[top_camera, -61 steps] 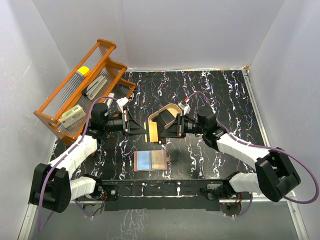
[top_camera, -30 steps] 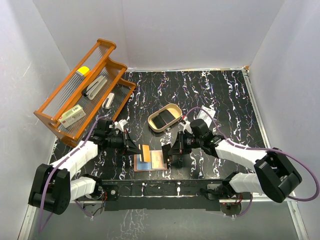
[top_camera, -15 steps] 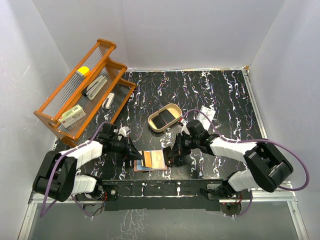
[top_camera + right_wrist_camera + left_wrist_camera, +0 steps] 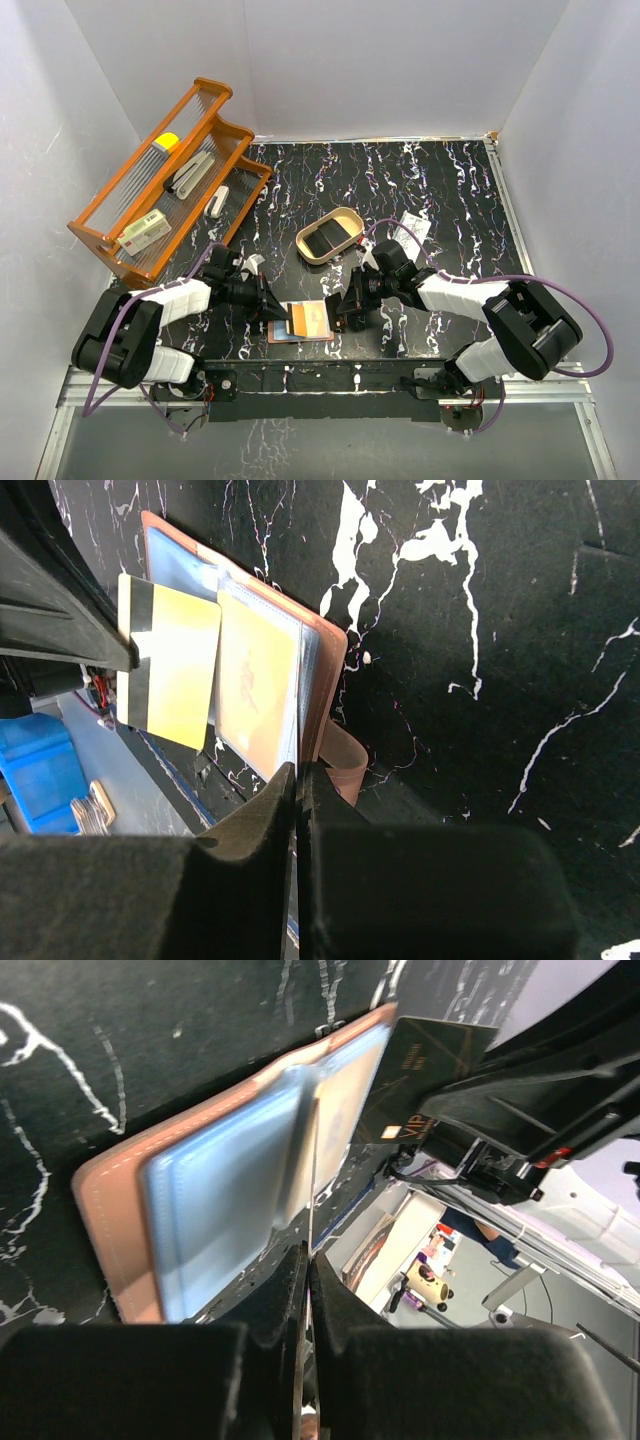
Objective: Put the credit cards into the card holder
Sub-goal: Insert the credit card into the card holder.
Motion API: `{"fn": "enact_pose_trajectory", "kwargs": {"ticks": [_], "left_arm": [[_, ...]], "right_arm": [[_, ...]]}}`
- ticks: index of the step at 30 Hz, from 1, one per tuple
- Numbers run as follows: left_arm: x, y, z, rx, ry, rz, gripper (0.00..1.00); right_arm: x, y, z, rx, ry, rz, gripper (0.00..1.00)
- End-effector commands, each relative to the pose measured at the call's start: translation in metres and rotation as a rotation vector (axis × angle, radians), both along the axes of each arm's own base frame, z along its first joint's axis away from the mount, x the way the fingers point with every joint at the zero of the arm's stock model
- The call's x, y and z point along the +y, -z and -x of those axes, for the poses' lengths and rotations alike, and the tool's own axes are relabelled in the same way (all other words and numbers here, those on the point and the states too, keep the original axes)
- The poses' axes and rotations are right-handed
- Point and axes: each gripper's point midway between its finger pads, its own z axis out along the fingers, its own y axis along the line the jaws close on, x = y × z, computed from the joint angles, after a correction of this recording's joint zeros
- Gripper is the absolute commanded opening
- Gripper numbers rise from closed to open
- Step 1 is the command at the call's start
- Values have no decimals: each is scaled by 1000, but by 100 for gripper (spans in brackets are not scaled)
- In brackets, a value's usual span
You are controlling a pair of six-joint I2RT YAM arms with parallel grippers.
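Tabletop (image 4: 440, 180) of black stone with white veins filled the floor of a white-walled cell. An orange wire rack (image 4: 130, 215) stood at the far left with a cream box (image 4: 143, 232) and a few small items on its shelves. Near the middle sat the oval tan tray (image 4: 305, 240), apart from everything else. In front of it, toward the near edge, the holder (image 4: 298, 336) lay open and flat, leather side down, its strap tab (image 4: 345, 765) on the right gripper's side. A blue card (image 4: 215, 1210) showed through the pocket on the left gripper's side, and beside it stood a clear leaf (image 4: 258, 680) tinted yellow. The left gripper (image 4: 278, 310) sat at the holder's left edge, fingers clenched on the dark-striped edge of an orange card (image 4: 165, 670), which hung over the blue half of the holder. The right gripper (image 4: 340, 310) was clenched too, its tip at the strap edge. A dark card (image 4: 430, 1070) with gold print touched that tip — whether it was pinched there I could not tell. A white card (image 4: 412, 228) lay on the tabletop right of the tray — well apart from the holder.
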Motion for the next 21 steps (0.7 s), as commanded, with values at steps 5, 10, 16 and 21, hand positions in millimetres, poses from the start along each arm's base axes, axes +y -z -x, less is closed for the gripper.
{"fn": "enact_pose_trajectory", "kwargs": {"ticks": [5, 10, 16, 21], "left_arm": [[-1, -1, 5, 27, 34, -40, 0], [5, 6, 3, 46, 41, -113, 0], [12, 16, -3, 10, 85, -230, 0], [13, 21, -1, 29, 119, -268, 0]], "right_arm": [[1, -5, -8, -73, -11, 0, 0], [0, -5, -9, -83, -14, 16, 0], [-1, -6, -9, -93, -30, 27, 0], [-2, -7, -9, -98, -31, 27, 0]]}}
